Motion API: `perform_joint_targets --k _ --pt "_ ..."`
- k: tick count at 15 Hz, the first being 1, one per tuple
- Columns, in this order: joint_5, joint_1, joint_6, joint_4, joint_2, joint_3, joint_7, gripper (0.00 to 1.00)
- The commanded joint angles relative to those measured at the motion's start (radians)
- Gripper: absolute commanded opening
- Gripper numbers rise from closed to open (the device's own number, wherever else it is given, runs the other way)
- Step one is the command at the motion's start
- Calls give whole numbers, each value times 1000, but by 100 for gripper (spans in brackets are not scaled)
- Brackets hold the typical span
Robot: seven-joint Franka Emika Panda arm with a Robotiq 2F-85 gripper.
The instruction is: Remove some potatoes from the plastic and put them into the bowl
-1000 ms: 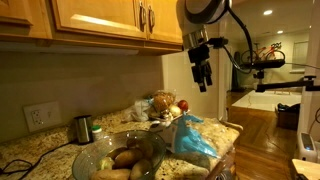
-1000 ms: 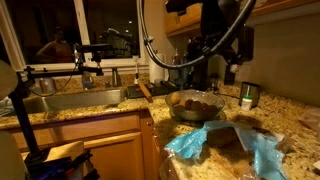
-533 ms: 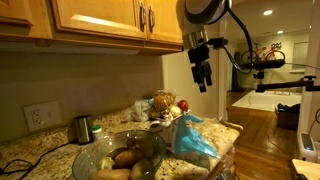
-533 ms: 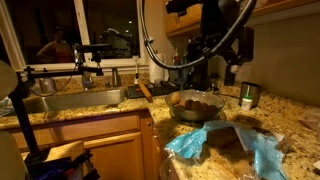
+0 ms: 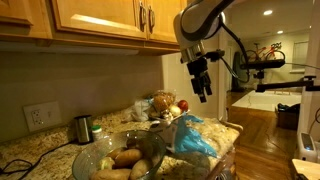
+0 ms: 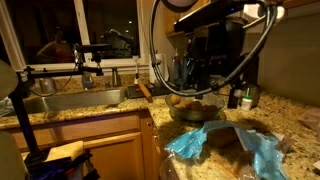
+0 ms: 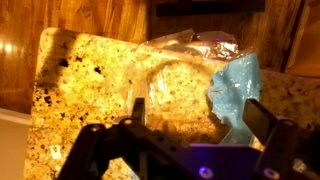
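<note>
exterior view: i read the gripper (image 5: pixel 203 88) hanging in the air above the plastic (image 5: pixel 195 136), jaws spread and holding nothing. the plastic lies on the granite counter (image 5: pixel 30 155) just beside the bowl (image 5: pixel 85 158), which holds several potatoes (image 5: pixel 126 157). a small metal cup (image 5: pixel 83 127) stands behind the bowl.

exterior view: the bowl (image 6: pixel 195 117) with potatoes (image 6: pixel 192 99) sits behind the plastic (image 6: pixel 225 148).

wrist view: the fingers (image 7: pixel 262 122) are released, wide apart, above the plastic (image 7: pixel 190 65). whether it contains potatoes, i cannot tell.
</note>
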Motion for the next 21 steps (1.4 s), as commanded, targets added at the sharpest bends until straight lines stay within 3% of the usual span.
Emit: perform_joint_targets --k 1,8,10,21 --pt "-22 -12 95 -33 30 -13 -17 100" --pt "-30 -27 301 -94 104 -28 -31 100" --pt "-17 -20 264 -61 123 -23 -20 100" --pt "3 -16 298 -59 185 -8 -37 100"
